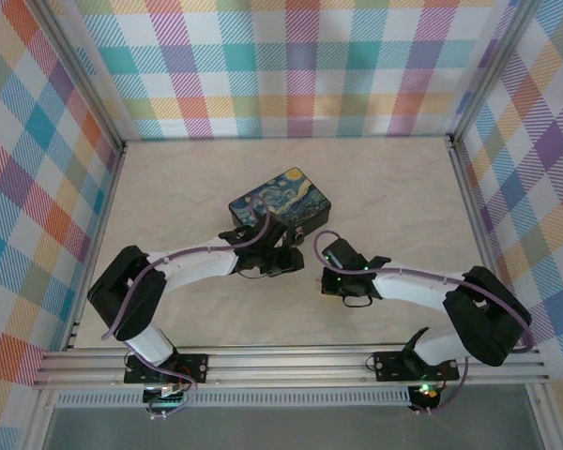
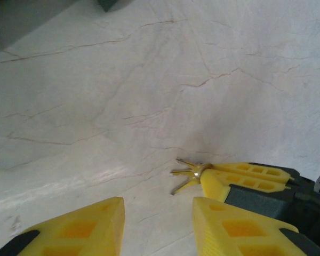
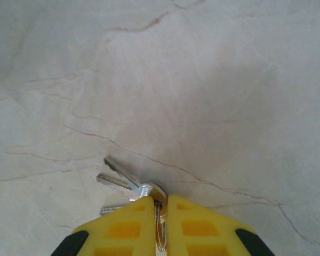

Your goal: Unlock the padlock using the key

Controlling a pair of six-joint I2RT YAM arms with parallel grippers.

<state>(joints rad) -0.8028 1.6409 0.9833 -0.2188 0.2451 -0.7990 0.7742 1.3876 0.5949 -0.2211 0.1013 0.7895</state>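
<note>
Since the right pincer is shut on the key by its ring, the key's long thin end pokes out past the tips toward the upper left of the right wrist view, low over the surface. The left pincer hangs open nearby, empty.

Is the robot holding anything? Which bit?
The right gripper pinches the keys by their ring end; the blades stick out free. The left gripper holds nothing.

No legible text, label, brand, number or sign on the key or the painted box lid.
</note>
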